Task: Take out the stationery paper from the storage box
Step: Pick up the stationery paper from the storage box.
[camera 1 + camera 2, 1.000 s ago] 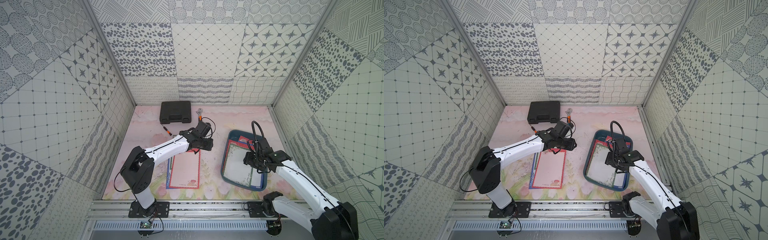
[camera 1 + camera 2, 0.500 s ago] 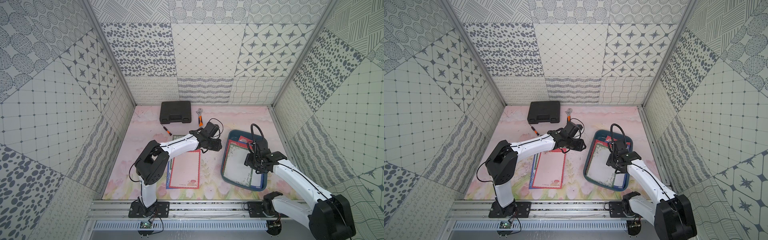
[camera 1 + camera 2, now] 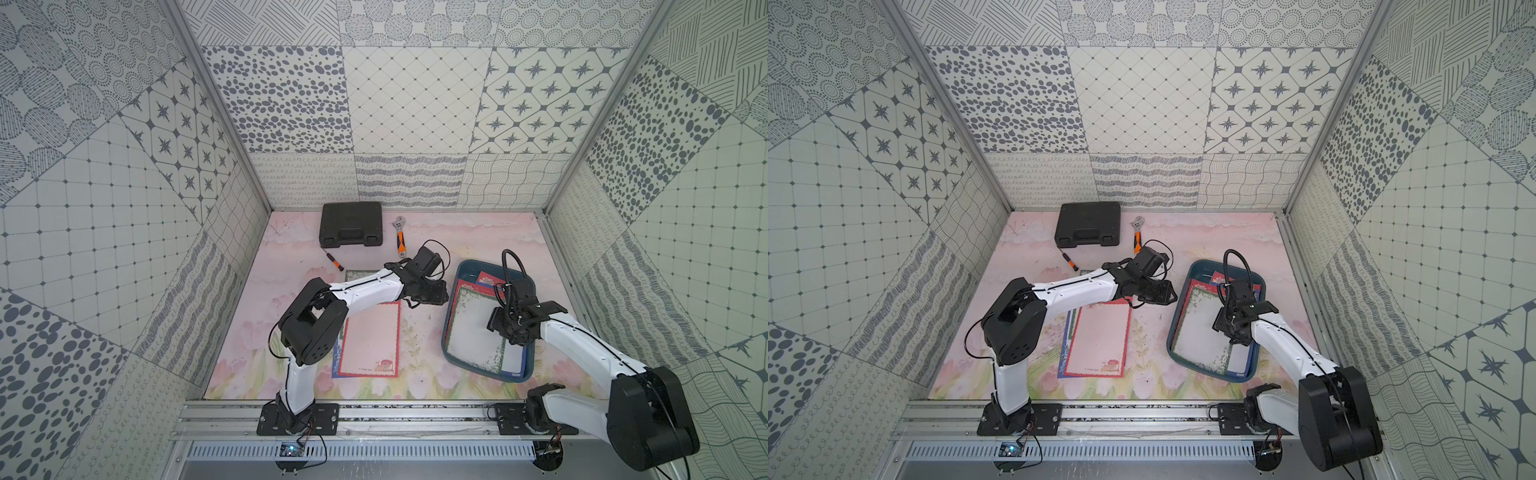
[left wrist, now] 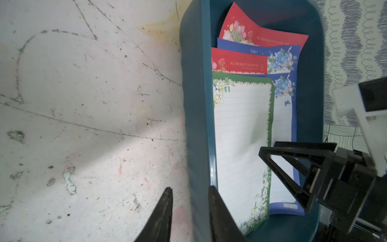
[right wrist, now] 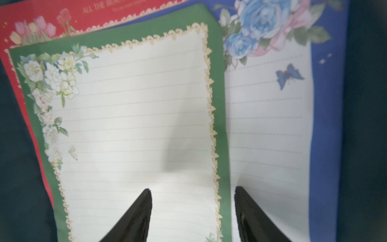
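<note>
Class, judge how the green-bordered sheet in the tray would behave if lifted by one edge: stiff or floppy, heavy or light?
Likely floppy: the green-bordered sheet looks bowed, with a soft shadow mid-page. Probably very light, being thin paper. It may slide instead of lifting, lying loose on the blue-bordered sheet.

2 overhead views; 2 wrist close-ups

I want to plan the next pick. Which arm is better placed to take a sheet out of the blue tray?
Right. The right gripper is open over the green-bordered sheet inside the storage box. The left gripper only straddles the box's side wall.
</note>
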Motion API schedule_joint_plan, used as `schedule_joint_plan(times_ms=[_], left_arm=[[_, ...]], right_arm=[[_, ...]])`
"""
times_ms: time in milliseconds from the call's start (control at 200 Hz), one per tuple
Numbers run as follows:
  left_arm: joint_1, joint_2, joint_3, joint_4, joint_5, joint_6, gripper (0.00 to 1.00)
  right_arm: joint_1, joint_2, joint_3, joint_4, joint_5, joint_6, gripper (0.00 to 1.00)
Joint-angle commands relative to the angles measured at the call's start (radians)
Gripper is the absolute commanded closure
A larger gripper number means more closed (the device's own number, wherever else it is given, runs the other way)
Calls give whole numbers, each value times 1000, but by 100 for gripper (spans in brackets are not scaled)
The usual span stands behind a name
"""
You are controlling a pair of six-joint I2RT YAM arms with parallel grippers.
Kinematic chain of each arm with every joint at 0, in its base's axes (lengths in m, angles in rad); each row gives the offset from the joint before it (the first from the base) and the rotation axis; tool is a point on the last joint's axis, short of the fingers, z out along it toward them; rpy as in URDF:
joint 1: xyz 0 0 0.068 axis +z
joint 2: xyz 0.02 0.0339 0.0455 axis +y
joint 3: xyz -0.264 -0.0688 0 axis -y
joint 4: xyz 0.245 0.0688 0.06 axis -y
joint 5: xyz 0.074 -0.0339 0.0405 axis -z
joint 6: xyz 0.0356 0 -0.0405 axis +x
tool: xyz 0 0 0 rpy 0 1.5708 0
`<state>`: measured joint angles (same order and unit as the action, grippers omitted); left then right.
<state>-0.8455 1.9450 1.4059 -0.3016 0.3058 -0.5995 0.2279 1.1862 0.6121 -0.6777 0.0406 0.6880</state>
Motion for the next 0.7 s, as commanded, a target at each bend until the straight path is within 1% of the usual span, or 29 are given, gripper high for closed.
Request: schedule_joint_plan(times_ms=[0,205,400,695], left_arm=[[-7,16,23,6,34,-25,70],[-6,26,33,-2,54,-32,70],[-6,31,29,-1,63,-36,70],[-7,43,31,4,72,-36,70]], right_arm=[[-10,11,-18,39,-32,-13,35],[-27,14,-31,44,-64,-15,35],[-31,-2,-23,38,-92,-15,40],[-32,-35,-11,-10,-84,-11,41]])
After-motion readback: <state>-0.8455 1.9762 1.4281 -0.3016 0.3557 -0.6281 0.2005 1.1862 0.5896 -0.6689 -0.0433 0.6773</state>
